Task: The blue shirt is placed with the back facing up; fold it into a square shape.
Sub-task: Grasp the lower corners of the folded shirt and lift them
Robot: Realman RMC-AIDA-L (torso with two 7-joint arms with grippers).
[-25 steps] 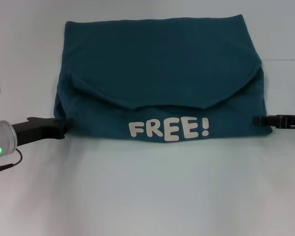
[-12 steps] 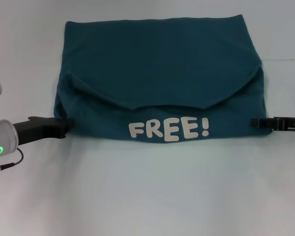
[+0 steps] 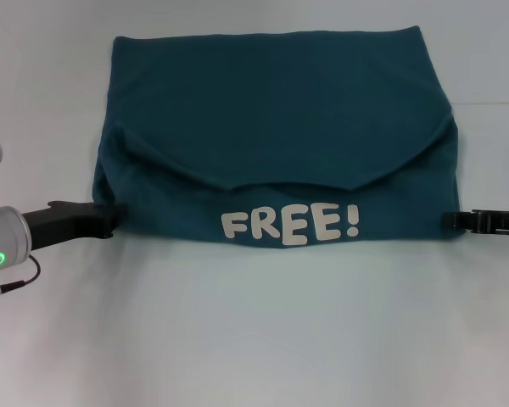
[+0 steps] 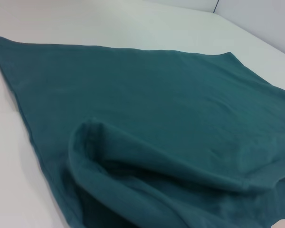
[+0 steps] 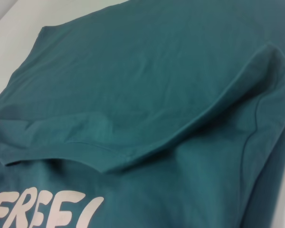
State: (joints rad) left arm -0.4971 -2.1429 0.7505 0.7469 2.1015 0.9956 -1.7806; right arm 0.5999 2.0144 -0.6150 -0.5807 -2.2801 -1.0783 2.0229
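A: Where's the shirt?

B: The blue shirt (image 3: 276,136) lies folded on the table (image 3: 254,331), toward the far edge, "FREE!" lettering (image 3: 290,225) along its near edge.

A: Your grippers?

B: My left gripper (image 3: 110,217) is down low, touching the shirt's near-left corner. My right gripper (image 3: 455,220) is just beside the near-right corner. Can't tell whether either is clamped on fabric or released.
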